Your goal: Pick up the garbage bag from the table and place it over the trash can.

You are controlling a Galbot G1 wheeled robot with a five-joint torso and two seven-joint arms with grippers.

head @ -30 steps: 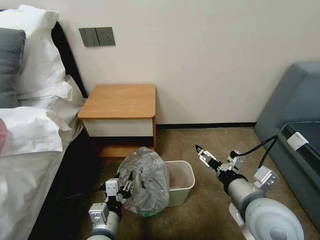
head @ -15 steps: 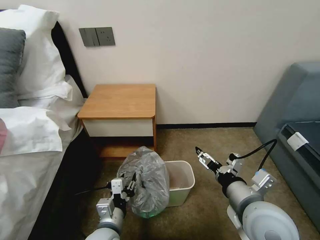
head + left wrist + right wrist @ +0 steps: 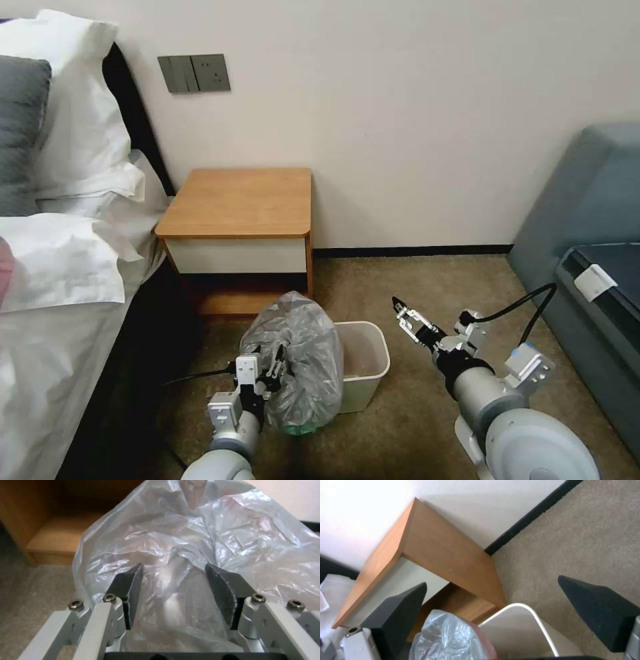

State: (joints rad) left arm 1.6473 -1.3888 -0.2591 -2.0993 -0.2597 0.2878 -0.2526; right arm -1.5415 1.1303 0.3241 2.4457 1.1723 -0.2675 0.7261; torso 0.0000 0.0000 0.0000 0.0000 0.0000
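**Desk:** Item one, location and handling?

**Operator:** The thin, crinkled, translucent grey plastic garbage bag (image 3: 298, 363) is off the orange-brown wooden worktop (image 3: 240, 200). It billows over the near left side of the small cream-white plastic trash can (image 3: 365, 363) on the carpet, part draped outside the rolled rim. I judge it very light, limp and slippery; it will slide and collapse instead of holding its shape. I'd take a gathered fold near the mouth edge, not the smooth ballooned wall.

**Desk:** Item two, left arm?

**Operator:** My left gripper (image 3: 180, 595) is low by the bag's left flank, forearm rising from the floor side. Its dark pads (image 3: 131, 590) stand spread, with film bulging between them; I can't tell whether either pad touches the plastic.

**Desk:** Item three, right arm?

**Operator:** My right gripper (image 3: 404, 312) hangs to the right of the trash can, apart from it, angled towards the worktop. Its jaws are wide apart and hold nothing.
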